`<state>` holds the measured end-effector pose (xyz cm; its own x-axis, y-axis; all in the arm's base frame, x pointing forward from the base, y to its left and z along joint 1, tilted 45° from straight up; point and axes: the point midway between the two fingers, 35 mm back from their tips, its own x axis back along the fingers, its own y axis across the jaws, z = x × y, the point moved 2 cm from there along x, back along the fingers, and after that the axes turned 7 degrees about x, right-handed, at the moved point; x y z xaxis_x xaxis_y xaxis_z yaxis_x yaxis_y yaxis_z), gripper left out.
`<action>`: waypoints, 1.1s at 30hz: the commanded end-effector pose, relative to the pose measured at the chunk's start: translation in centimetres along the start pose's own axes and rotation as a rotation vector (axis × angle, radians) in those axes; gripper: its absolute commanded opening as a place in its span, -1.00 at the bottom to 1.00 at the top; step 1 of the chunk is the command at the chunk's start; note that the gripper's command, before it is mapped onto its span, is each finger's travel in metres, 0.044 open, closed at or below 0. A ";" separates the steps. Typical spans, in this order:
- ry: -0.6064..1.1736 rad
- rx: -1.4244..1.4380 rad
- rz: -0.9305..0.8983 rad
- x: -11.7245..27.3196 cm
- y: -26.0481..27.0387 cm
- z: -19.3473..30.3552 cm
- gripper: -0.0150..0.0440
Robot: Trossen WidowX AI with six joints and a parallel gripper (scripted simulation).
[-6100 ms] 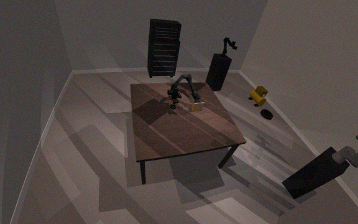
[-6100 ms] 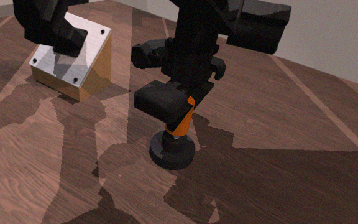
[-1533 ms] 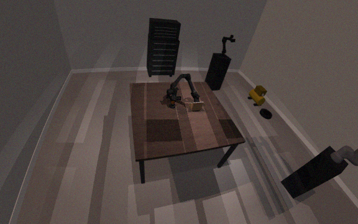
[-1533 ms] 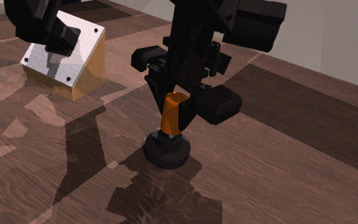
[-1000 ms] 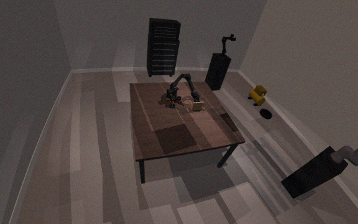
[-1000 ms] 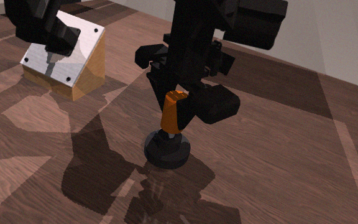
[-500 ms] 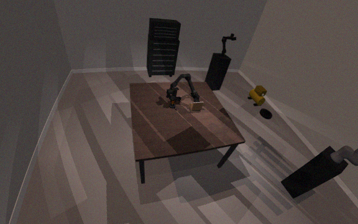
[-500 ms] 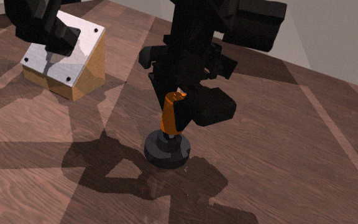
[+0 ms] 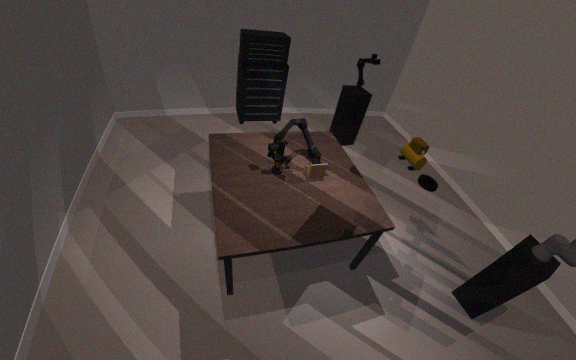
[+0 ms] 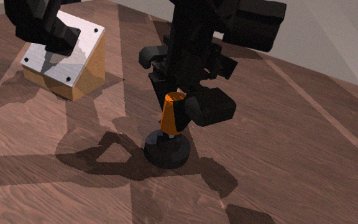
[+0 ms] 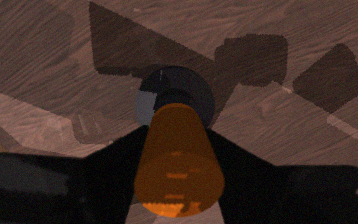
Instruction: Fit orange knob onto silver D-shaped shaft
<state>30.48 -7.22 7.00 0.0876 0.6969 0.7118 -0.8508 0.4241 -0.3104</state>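
The orange knob (image 9: 278, 164) (image 10: 168, 116) (image 11: 177, 145) is held upright over the dark round pedestal (image 9: 277, 171) (image 10: 166, 157) (image 11: 202, 95). My gripper (image 10: 171, 117) (image 11: 176, 132) is shut on the knob, with one finger on each side of it. In the exterior view a short bit of the silver shaft (image 10: 171, 136) shows between the knob's lower end and the pedestal's raised middle. The knob's underside, its hole and the flat sides are hidden. How far the shaft reaches into the knob cannot be told.
A wooden wedge block (image 9: 315, 172) (image 10: 93, 66) with a silver sloped plate (image 10: 86, 40) stands on the table (image 9: 253, 215) near the pedestal. A dark arm part (image 10: 62, 37) hangs over that plate. Shadows cross the table.
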 end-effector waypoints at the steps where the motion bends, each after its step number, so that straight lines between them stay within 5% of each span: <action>1: 0.002 -0.007 0.002 0.0 0.0 0.0 -0.49; 33: 0.002 -0.217 0.002 0.0 -0.1 0.1 -0.49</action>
<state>30.47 -7.20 7.04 0.0880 0.6974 0.7112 -0.7262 0.5337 -0.4334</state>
